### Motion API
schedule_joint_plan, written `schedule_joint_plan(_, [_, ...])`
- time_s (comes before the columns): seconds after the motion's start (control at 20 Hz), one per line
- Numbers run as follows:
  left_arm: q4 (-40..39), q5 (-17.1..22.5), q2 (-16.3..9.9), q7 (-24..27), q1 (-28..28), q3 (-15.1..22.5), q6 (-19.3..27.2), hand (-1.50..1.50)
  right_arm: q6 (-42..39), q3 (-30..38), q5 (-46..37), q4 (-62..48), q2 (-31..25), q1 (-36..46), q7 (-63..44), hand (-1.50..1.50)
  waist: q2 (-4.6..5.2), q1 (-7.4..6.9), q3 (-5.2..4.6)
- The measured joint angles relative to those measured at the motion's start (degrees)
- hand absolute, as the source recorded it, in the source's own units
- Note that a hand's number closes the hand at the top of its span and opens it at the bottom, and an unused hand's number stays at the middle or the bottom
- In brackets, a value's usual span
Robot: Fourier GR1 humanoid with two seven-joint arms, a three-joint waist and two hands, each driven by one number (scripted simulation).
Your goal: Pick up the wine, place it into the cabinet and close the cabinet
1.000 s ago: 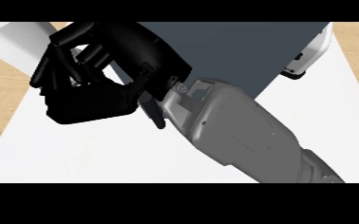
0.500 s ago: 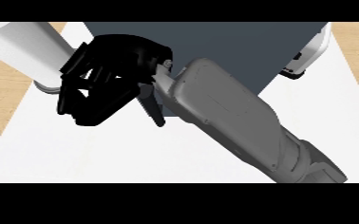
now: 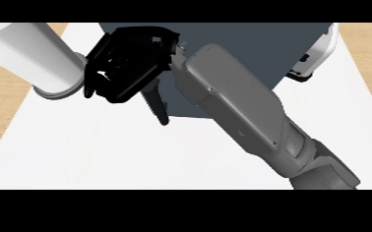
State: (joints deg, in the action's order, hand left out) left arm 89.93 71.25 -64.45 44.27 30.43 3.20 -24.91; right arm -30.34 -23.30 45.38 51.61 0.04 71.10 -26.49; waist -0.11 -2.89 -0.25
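Note:
My right hand (image 3: 127, 69) reaches in from the lower right on its grey forearm (image 3: 240, 108) and hovers over the front left corner of the dark grey cabinet (image 3: 247, 42). Its fingers are spread and slightly bent, and I see nothing held in them. Directly left of the fingertips stands a pale white cylinder (image 3: 40, 59) with a rim at its lower end; it looks like the wine bottle, though no label shows. Whether the fingertips touch it I cannot tell. My left hand is out of sight.
A dark narrow panel (image 3: 157, 103) sticks out below the hand at the cabinet's front edge. A white part with a dark fitting (image 3: 314, 59) hangs at the cabinet's right side. The white counter (image 3: 109, 152) spreads in front, with wood surface (image 3: 13, 86) at the left.
The right hand has moved up and to the right, from the counter's left to the cabinet's corner. More of the white cylinder now shows at the left, close to the fingers.

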Motion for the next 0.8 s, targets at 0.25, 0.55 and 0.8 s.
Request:
schedule_joint_plan(0.25, [0.6, -0.9, 1.3, -1.3, 0.5, -1.6, -0.3, -1.50, -3.2, 1.0, 1.0, -3.9, 0.0, 1.0, 1.8, 1.50, -0.60, -0.21, -0.24])
schedule_joint_plan(0.55, [0.5, -1.0, 2.3, -3.0, -0.5, -2.8, -0.4, -1.50, -3.2, -0.7, 0.7, -6.6, 0.0, 3.1, 5.9, 1.50, -0.56, -1.17, -1.47])
schedule_joint_plan(0.8, [1.2, -1.1, 2.7, -3.7, -1.0, -3.5, 0.0, -1.50, 2.1, -1.8, -0.7, -8.3, 0.0, 4.9, 11.2, 1.50, -0.30, -1.84, -2.56])
